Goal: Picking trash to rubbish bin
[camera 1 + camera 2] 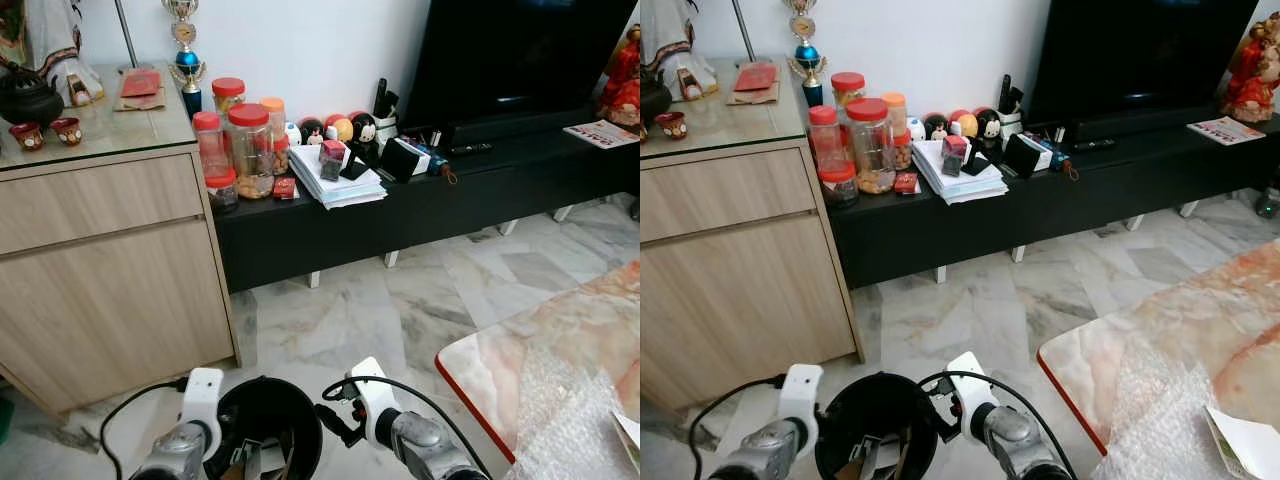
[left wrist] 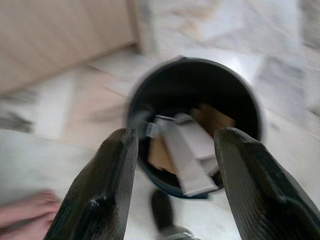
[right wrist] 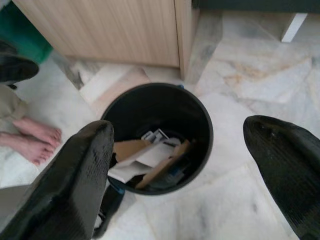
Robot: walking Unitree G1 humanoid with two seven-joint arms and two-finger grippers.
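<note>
Beside the light wooden cabinet point(image 1: 100, 290), round black plastic rubbish bin point(image 3: 156, 137) already holds card and paper trash point(image 3: 145, 162). Left gripper point(image 2: 172, 185) and right gripper point(image 3: 177, 175) above it, both spread, empty; deposit apparently complete.

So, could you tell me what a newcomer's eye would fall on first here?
The black bin on the marble floor, holding cardboard and paper scraps, sits between both arms. The left gripper and right gripper hang open above it. Beyond, red-lidded jars crowd the black TV bench.
</note>
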